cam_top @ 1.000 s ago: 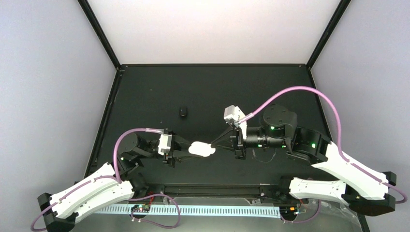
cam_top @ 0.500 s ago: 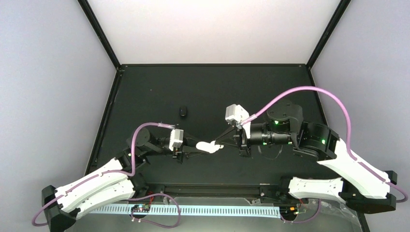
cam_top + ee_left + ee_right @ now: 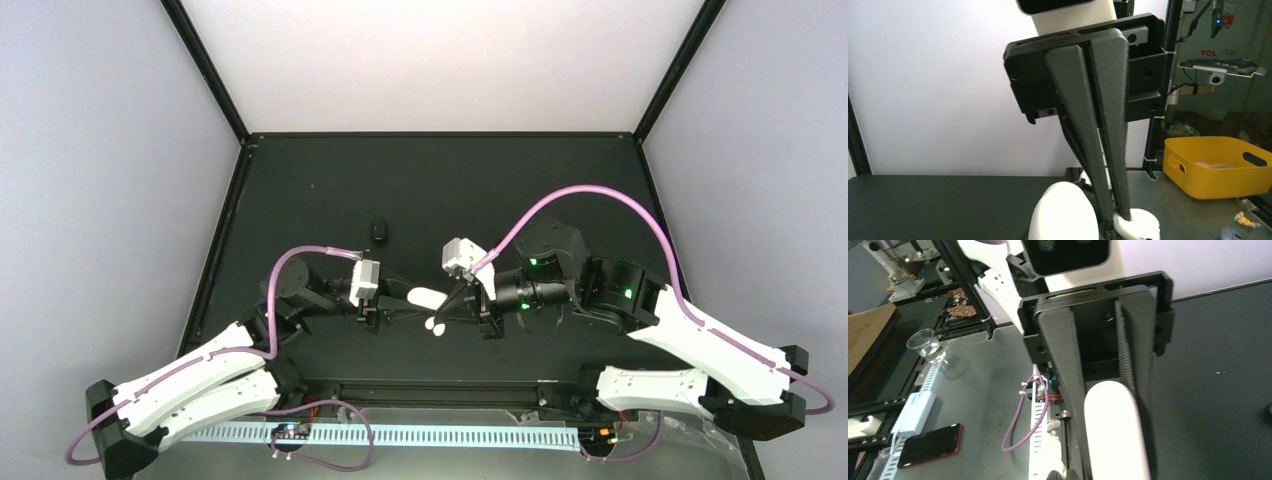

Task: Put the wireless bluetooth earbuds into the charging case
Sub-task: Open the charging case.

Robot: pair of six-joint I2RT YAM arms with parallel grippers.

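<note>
My left gripper [image 3: 418, 298] is shut on the white oval charging case [image 3: 428, 297], held above the black table near its front middle. In the right wrist view its two dark fingers [image 3: 1068, 375] flank the case [image 3: 1113, 430]. My right gripper [image 3: 438, 320] faces it and is shut on a small white earbud [image 3: 435, 325] just in front of the case. In the left wrist view the right gripper [image 3: 1120, 216] pinches that earbud [image 3: 1143, 226] beside the rounded case [image 3: 1063, 210]. A small black object [image 3: 378, 231] lies on the table behind the left arm.
A perforated white cable rail [image 3: 400, 436] runs along the near edge, below the arm bases. Off the table are a yellow bin [image 3: 1218, 167], a red-edged phone [image 3: 928, 445] and a glass [image 3: 923, 345]. Black frame posts rise at the back corners.
The left arm carried the case right and slightly back. The right gripper, still shut on the white earbud, swung left and toward the near edge, ending just in front of the case.
</note>
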